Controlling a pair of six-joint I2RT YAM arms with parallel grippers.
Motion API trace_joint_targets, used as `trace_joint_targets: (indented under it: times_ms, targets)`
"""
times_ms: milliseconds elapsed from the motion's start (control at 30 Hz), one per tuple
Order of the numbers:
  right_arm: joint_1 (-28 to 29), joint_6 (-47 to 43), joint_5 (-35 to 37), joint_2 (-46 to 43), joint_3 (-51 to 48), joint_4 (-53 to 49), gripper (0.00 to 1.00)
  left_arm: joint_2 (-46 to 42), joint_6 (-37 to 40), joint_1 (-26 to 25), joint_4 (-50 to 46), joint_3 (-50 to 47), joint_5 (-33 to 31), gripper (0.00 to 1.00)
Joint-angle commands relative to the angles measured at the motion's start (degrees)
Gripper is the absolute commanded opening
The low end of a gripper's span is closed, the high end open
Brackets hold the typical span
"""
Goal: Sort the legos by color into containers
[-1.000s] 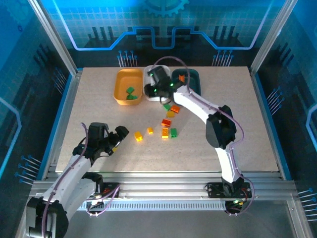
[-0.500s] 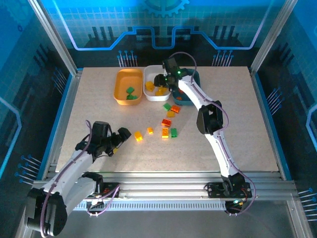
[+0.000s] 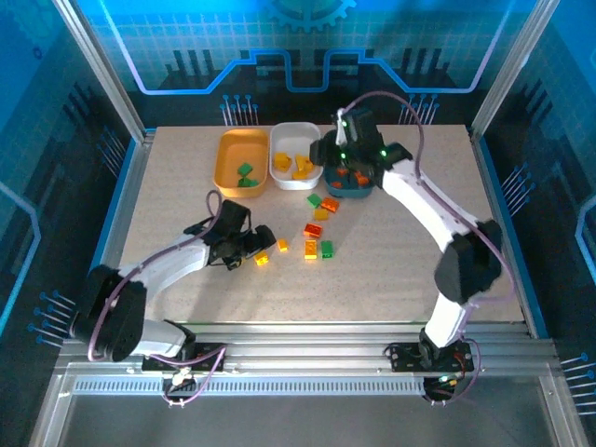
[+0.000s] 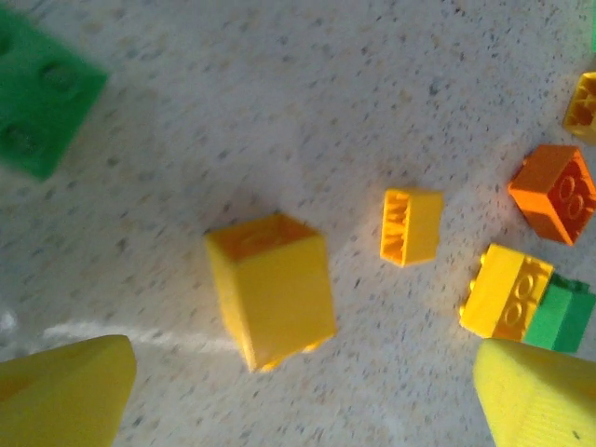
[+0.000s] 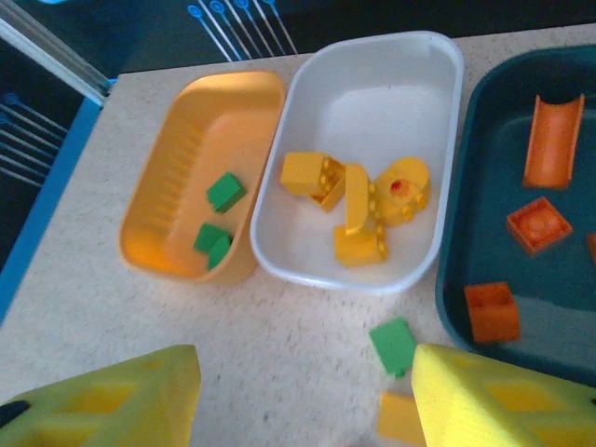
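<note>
Loose legos lie mid-table: a yellow brick [image 3: 262, 258] [image 4: 270, 289], a small yellow one [image 3: 281, 245] [image 4: 410, 225], an orange one [image 3: 312, 230] [image 4: 554, 193], and a yellow [image 4: 507, 291] and green [image 4: 557, 317] pair. My left gripper [image 3: 264, 240] [image 4: 303, 400] is open, its fingertips either side of the near yellow brick. My right gripper [image 3: 333, 158] [image 5: 303, 410] hangs open and empty above the trays. The orange tray [image 3: 233, 149] [image 5: 177, 158] holds green bricks, the white tray [image 3: 296, 133] [image 5: 391, 93] yellow ones, the teal tray [image 3: 363, 191] [image 5: 475, 140] orange ones.
A green brick [image 3: 315, 199] [image 5: 393, 345], an orange one [image 3: 331, 204] and a yellow one [image 3: 320, 213] lie just in front of the trays. Another green brick [image 4: 37, 116] lies at the upper left of the left wrist view. Frame posts bound the table.
My left arm has swung forward and right from the near left to the loose yellow brick. My right gripper has moved right, from over the white tray toward the teal tray.
</note>
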Motion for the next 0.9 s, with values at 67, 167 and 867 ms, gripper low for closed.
trace_joint_targets:
  times_ms: [67,167,867]
  targets:
    - [1.4,3.4,1.0,-8.5,-20.5,4.8,0.63,7.6,1.2,-3.3,-5.9,5.6,-10.6,0.85]
    - [1.4,2.7,3.1,-13.1,-27.1,5.9,0.63,8.7,1.0,-3.8,-6.7,5.3,-10.9,0.85]
    - [3.7,13.1,30.4,-21.1,-49.9,18.9,0.57,14.1,7.7,-6.0,-12.8,27.1,-12.9,0.26]
